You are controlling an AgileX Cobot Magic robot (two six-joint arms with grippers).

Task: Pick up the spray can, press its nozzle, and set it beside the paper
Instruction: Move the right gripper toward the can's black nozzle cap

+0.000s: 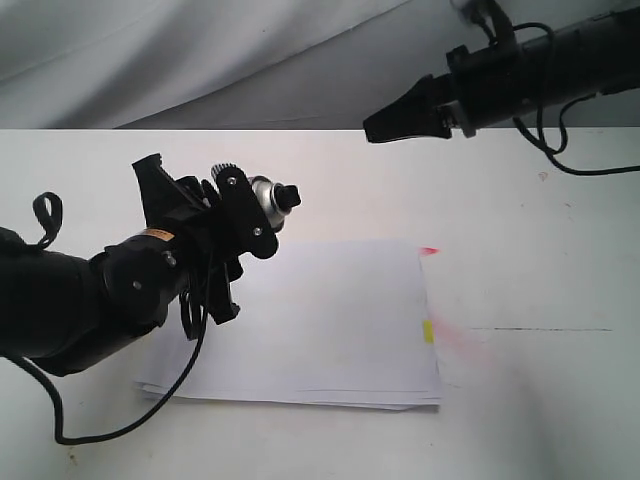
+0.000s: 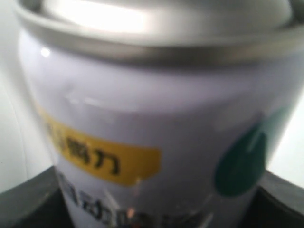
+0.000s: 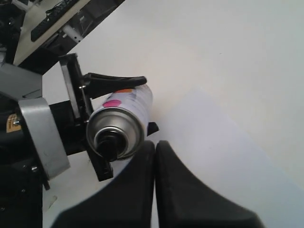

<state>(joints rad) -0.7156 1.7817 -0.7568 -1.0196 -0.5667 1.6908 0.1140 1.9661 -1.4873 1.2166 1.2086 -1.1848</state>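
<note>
My left gripper [image 1: 232, 215] is shut on the spray can [image 1: 265, 201], holding it tilted above the table with its silver dome and black nozzle [image 1: 291, 197] aimed toward the right. In the left wrist view the can's white label [image 2: 156, 137] with a yellow band and a teal dot fills the picture. My right gripper [image 1: 372, 128] hovers high at the back right, shut and empty, pointing toward the can. In the right wrist view its shut fingertips [image 3: 155, 145] lie just short of the nozzle [image 3: 109, 142] and the can [image 3: 124, 114]. The paper [image 1: 330, 320] lies flat below the can.
The white table [image 1: 540, 260] carries a faint pink smear [image 1: 465, 340] and a thin dark line right of the paper. A grey cloth backdrop [image 1: 200, 50] hangs behind. Cables trail from both arms.
</note>
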